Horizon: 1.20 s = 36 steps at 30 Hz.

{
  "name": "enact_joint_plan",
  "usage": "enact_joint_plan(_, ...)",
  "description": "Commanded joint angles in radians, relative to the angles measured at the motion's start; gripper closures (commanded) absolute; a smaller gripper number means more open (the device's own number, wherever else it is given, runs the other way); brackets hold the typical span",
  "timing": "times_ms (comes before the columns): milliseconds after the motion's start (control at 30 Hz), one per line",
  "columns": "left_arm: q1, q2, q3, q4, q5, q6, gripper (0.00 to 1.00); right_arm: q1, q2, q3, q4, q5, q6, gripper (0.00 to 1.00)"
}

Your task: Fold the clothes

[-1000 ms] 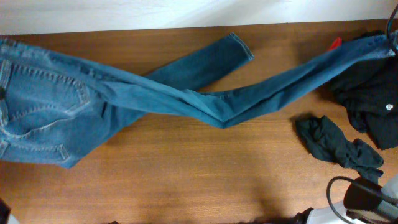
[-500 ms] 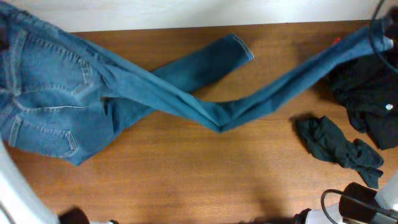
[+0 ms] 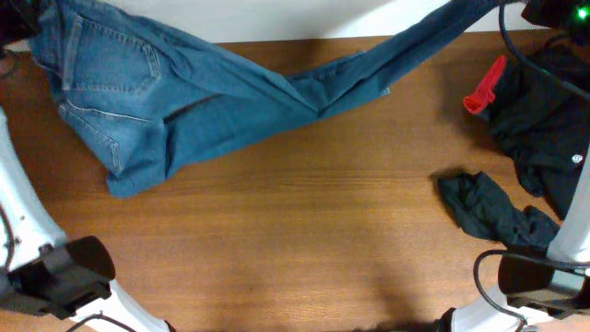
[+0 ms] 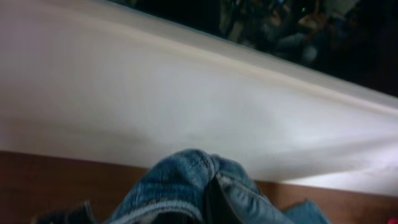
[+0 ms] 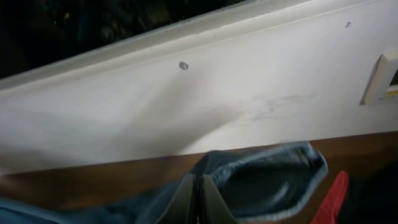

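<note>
We count one pair of blue jeans [image 3: 120, 74], one black garment [image 3: 539, 138], one crumpled dark teal cloth [image 3: 493, 217], one red item [image 3: 484, 88], one wooden table [image 3: 277, 240].

You are getting lots of free room over the bare wooden table [image 3: 295, 249] in the middle and front. The jeans [image 3: 212, 88] are stretching across the back. On the right, a black clothes pile [image 3: 544, 138], a red piece [image 3: 481, 88] and a dark crumpled cloth [image 3: 498, 217] are blocking the way.

Brown wooden table [image 3: 304, 231]: black crumpled garment heap [image 3: 544, 138] at 3 o'clock, red fabric bit [image 3: 484, 88] on its 2 o'clock edge, dark-teal wadded cloth [image 3: 493, 217] at 4.
</note>
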Motion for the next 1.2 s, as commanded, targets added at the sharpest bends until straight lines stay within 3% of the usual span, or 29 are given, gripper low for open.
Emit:
enact_joint_plan(0, 0.015, -0.097, 0.179, -0.14, -0.079, 0.091, 1.0, 0.001, -0.047, 0.014, -0.025, -0.027, -0.043, 0.96)
enact_joint_plan(133, 0.031, -0.118, 0.243, -0.405, -0.28, 0.155, 0.98, 0.001, -0.047, 0.014, -0.107, -0.069, -0.094, 0.96)
enact_joint_plan(267, 0.044, -0.123, 0.243, -0.581, -0.39, 0.155, 0.8, 0.001, -0.049, 0.014, -0.163, -0.077, -0.14, 0.94)
enact_joint_plan(367, 0.048, -0.126, 0.243, -0.679, -0.495, 0.154, 0.77, 0.0, -0.049, 0.014, -0.188, -0.076, -0.141, 0.9)
enact_joint_plan(467, 0.062, -0.137, 0.243, -0.693, -0.533, 0.15, 0.71, 0.0, -0.049, 0.014, -0.189, -0.076, -0.14, 0.78)
enact_joint_plan(533, 0.071, -0.149, 0.243, -0.693, -0.533, 0.134, 0.66, 0.0, -0.049, 0.014, -0.191, -0.075, -0.14, 0.76)
enact_joint_plan(733, 0.08, -0.169, 0.243, -0.69, -0.536, 0.129, 0.56, 0.0, -0.047, 0.014, -0.192, -0.072, -0.14, 0.49)
enact_joint_plan(833, 0.079, -0.158, 0.233, -0.688, -0.512, 0.129, 0.54, 0.004, -0.043, 0.013, -0.205, -0.073, -0.137, 0.48)
enact_joint_plan(900, 0.079, -0.14, 0.22, -0.692, -0.46, 0.129, 0.55, 0.016, -0.04, 0.011, -0.243, -0.072, -0.137, 0.56)
enact_joint_plan(967, 0.079, -0.104, 0.192, -0.715, -0.43, 0.13, 0.66, 0.045, -0.03, 0.003, -0.316, -0.068, -0.135, 0.64)
enact_joint_plan(1033, 0.068, -0.05, 0.132, -0.776, -0.428, 0.161, 0.94, 0.111, 0.003, 0.002, -0.421, -0.035, -0.098, 0.76)
enact_joint_plan(1167, 0.055, -0.017, 0.078, -0.826, -0.432, 0.183, 0.99, 0.198, 0.042, 0.001, -0.485, 0.083, -0.071, 0.77)
